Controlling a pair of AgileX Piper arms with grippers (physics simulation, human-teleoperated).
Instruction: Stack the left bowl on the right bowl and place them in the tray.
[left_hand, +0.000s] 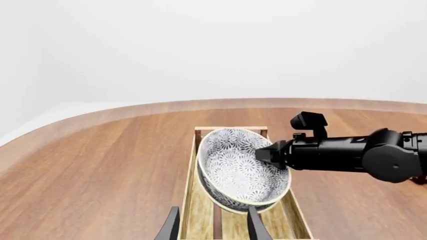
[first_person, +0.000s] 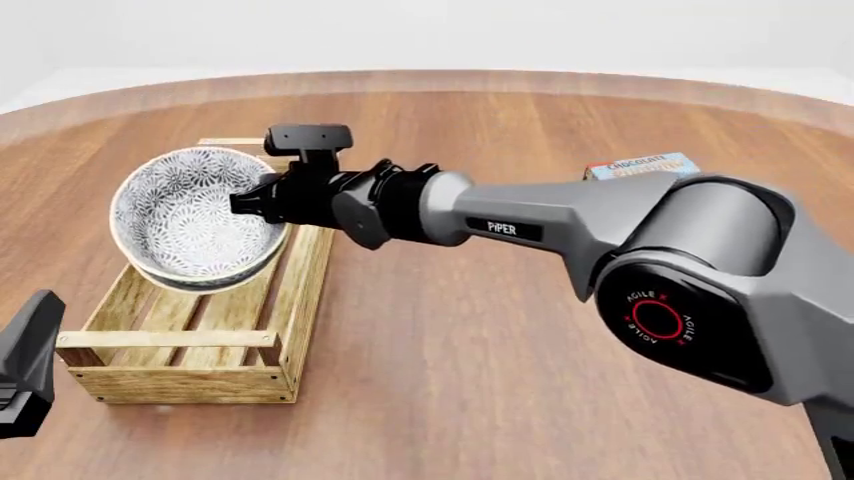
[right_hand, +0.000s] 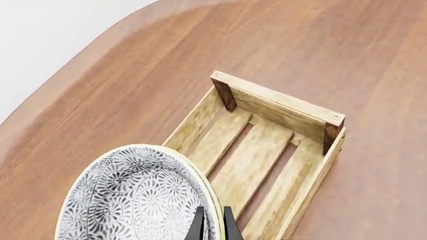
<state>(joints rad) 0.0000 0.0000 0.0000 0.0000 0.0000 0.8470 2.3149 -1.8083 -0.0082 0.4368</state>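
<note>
1. The right arm's big grey joint (first_person: 694, 300) fills the lower right of the front view, nearest the camera, and the arm stretches from there toward the upper left.
2. The right gripper (first_person: 254, 203) sits at the end of that arm, its fingers (right_hand: 212, 222) pressed close on the rim of the stacked bowls.
3. The bowls (first_person: 198, 215) are nested one inside the other, tilted so the opening faces the camera, in the upper left of the front view; the gripper pinches their right-hand rim.
4. The tray (first_person: 180, 350) lies below the bowls, running from the lower left toward the upper middle; whether the bowls touch its slats is unclear.
5. The left gripper (left_hand: 213, 225) shows at the bottom edge of its wrist view, fingers spread apart, holding nothing, near the tray's closer end.
6. A chocolate pudding box (first_person: 641, 167) peeks out behind the right arm, at the upper right.
</note>
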